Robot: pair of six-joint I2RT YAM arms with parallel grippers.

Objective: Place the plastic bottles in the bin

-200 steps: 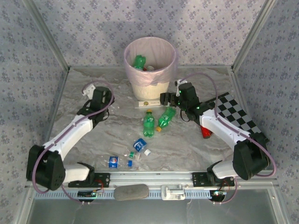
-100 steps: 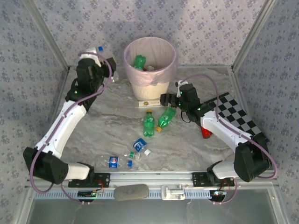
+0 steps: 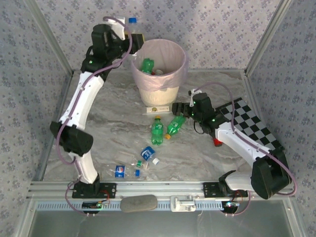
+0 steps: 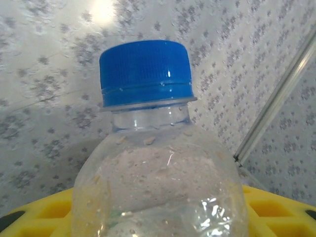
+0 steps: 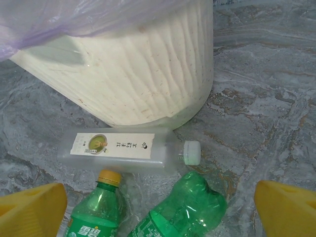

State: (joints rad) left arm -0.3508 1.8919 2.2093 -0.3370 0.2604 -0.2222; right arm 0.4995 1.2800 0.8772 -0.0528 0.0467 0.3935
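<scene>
Left fingers (image 4: pixel 276 210) grip clear bottle (image 4: pixel 158 192) (blue cap) beside the bin (image 3: pixel 159 91)

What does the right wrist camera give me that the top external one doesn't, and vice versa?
Right wrist: the pale item at the foot of the bin is a labelled clear bottle on its side; the right gripper is open, facing the yellow-capped green bottle and the crushed green bottle. Top external: the left gripper holding a blue-capped bottle by the bin's left rim, a green bottle in the bin, blue-labelled bottles nearer the bases, an orange-red bottle beside the right arm. Both: the bin, the two green bottles, that pale item.
</scene>
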